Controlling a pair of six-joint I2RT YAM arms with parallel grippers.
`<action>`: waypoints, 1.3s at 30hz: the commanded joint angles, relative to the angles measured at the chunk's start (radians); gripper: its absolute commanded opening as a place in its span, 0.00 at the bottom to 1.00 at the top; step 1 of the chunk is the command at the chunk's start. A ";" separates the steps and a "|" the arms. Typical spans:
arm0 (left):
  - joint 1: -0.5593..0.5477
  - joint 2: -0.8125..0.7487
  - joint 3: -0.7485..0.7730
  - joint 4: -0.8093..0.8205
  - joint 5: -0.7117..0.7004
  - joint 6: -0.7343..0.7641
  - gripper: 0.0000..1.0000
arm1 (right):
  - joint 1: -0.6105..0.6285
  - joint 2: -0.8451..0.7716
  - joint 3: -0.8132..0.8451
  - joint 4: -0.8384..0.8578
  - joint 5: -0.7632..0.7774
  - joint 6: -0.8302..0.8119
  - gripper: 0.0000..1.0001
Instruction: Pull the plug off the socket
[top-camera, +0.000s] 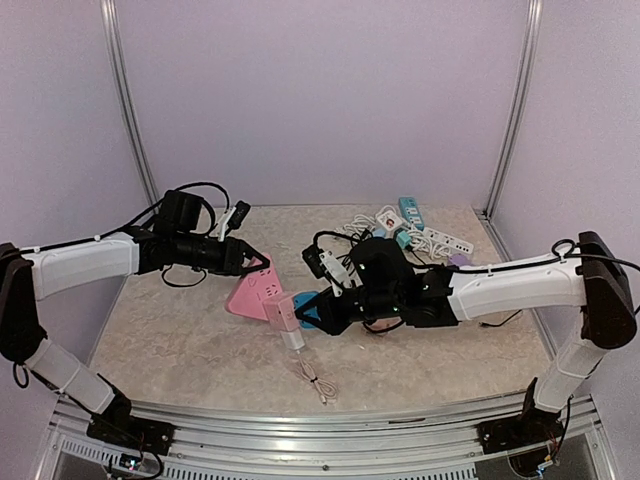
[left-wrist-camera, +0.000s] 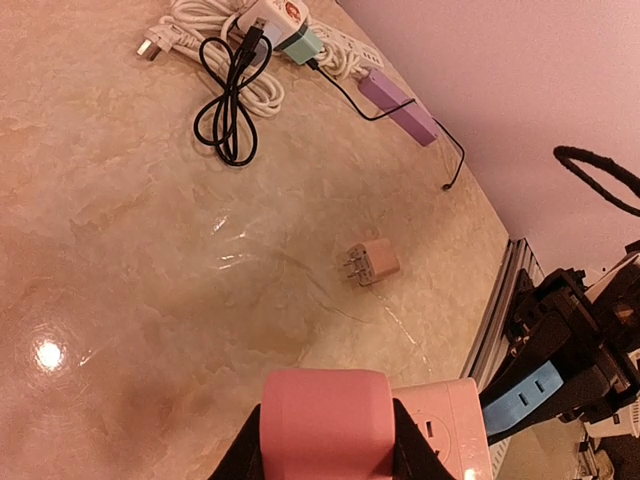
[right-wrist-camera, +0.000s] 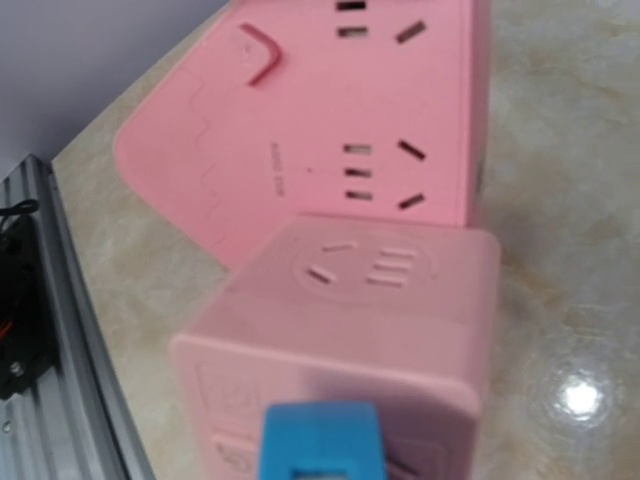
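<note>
The pink wedge-shaped socket (top-camera: 250, 294) is held up left of centre above the table. My left gripper (top-camera: 246, 262) is shut on its far end, and the left wrist view shows the black fingers (left-wrist-camera: 242, 462) clamped on both sides of the rounded pink end (left-wrist-camera: 325, 420). A pale pink cube plug (top-camera: 283, 315) sits against the socket's right corner, with a white part below it. I cannot tell whether its pins are still in. My right gripper (top-camera: 308, 311) is shut. Its black fingers hold a blue plug against the cube's near face (right-wrist-camera: 350, 320), with the socket (right-wrist-camera: 330, 110) just behind.
A heap of white, teal and purple power strips and cables (top-camera: 415, 228) lies at the back right. A small beige adapter (left-wrist-camera: 370, 263) and a coiled black cable (left-wrist-camera: 230, 100) lie on the marble. A white cable (top-camera: 315, 380) trails toward the front rail (top-camera: 320, 425).
</note>
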 joint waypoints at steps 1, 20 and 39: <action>0.012 -0.031 0.033 0.029 -0.011 -0.014 0.00 | 0.009 -0.023 0.052 -0.103 0.110 -0.038 0.00; 0.022 -0.022 0.032 0.027 -0.023 -0.025 0.00 | 0.060 0.071 0.185 -0.348 0.409 -0.062 0.00; 0.028 -0.014 0.033 0.026 -0.015 -0.028 0.00 | 0.026 -0.024 0.059 -0.122 0.128 -0.056 0.00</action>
